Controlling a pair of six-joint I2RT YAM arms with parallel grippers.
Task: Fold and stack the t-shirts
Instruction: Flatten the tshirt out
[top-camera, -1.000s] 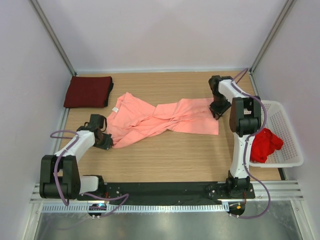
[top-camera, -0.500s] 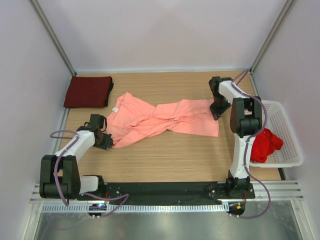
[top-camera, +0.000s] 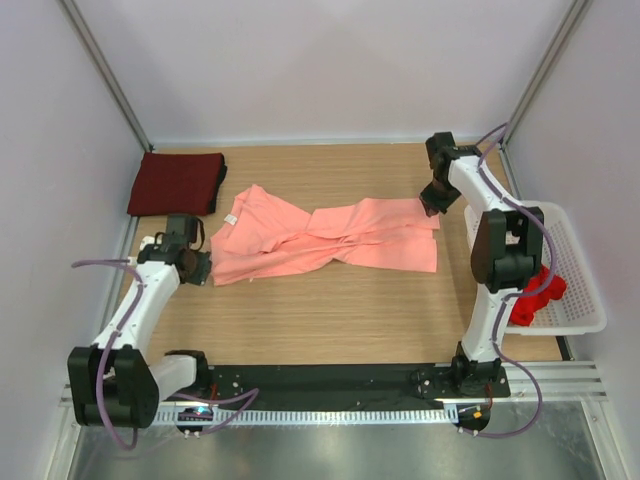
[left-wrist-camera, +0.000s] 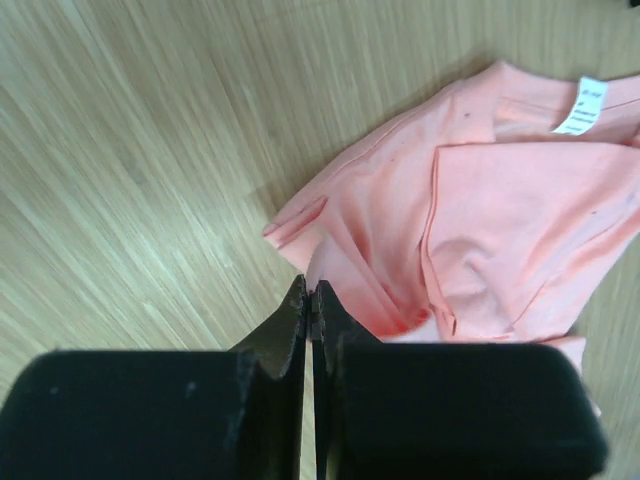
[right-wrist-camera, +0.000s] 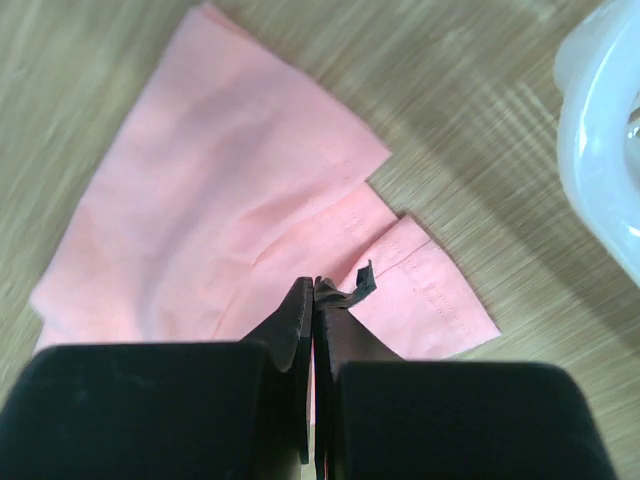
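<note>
Between the two tools, the salmon-pink t-shirt (top-camera: 330, 235) lies stretched across the surface (top-camera: 330, 320), still twisted and bunched along its middle. The right tool (top-camera: 435, 200) has just clamped its jaws together on the hem corner directly beneath its tips; a second ago they stood partly apart. It has also moved a little farther from the arm bases. In the right wrist view the fingers (right-wrist-camera: 300, 300) meet edge to edge on pink cloth, with layered hem corners fanning out ahead of them.

The left tool (top-camera: 195, 265) stays clenched on the opposite end, at a sleeve or shoulder fold, and has pulled outward. The sagging lower edge near it now runs straighter. In its wrist view the white label (left-wrist-camera: 580, 105) sits ahead and to the right of the tips.

With both ends now pinched, the shirt can likely be tensioned to take out the twist before any fold begins. Well beyond the left tool, the maroon t-shirt (top-camera: 178, 183) sits folded in the corner, the stack's probable base. Outboard of the right arm, the red t-shirt (top-camera: 535, 300) waits crumpled in the basket (top-camera: 590, 300).
</note>
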